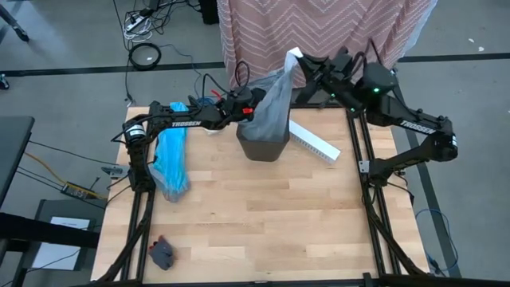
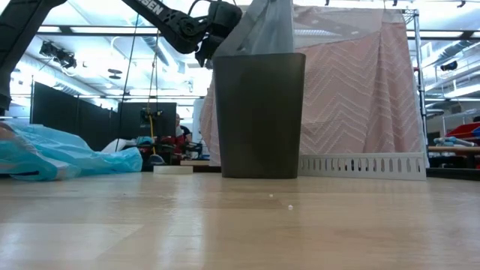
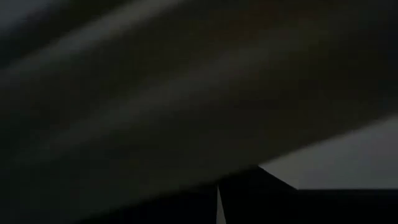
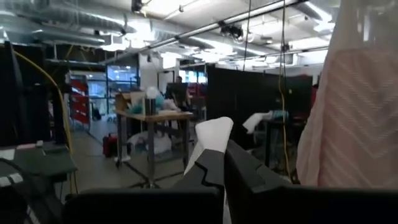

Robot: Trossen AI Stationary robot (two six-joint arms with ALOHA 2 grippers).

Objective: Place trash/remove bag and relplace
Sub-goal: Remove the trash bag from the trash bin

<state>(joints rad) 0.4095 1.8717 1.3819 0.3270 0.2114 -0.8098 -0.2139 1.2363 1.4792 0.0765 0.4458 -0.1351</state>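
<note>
Bag: I see the grey bag (image 1: 271,108) at upper centre of the high view, stretched up out of the bin (image 1: 263,147) toward the upper right.
Right gripper: my right gripper (image 1: 301,62) sits at the bag's top corner, fingers pressed together on a white tip of plastic (image 4: 213,137).
Left gripper: my left gripper (image 1: 249,112) is at the bag's left edge by the bin rim, fingers pressed together; I cannot tell what they pinch.
Blue bag: the blue bag (image 1: 171,159) lies on the table (image 1: 263,223), left of the bin.
Box: a white box (image 1: 313,139) lies just right of the bin.

floor: grey (image 1: 64,88) | backdrop: pink chevron curtain (image 2: 360,90) | partitions: black (image 4: 249,93)
</note>
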